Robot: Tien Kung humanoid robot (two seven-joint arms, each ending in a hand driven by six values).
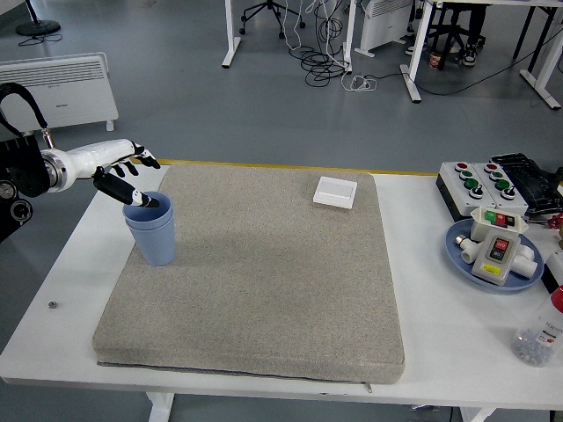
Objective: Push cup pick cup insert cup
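Two light blue ribbed cups sit nested one inside the other near the left edge of the gray mat [264, 272]. The outer cup [155, 244] stands upright with its base on the mat. The inner cup [148, 208] is seated deep within it, so only its rim and a narrow band of its wall show above the outer cup's rim. Both mouths face up and are open, and the stack looks straight rather than tilted. The pair stands toward the far left part of the mat, closer to its far edge than to its near edge, and well apart from its middle.
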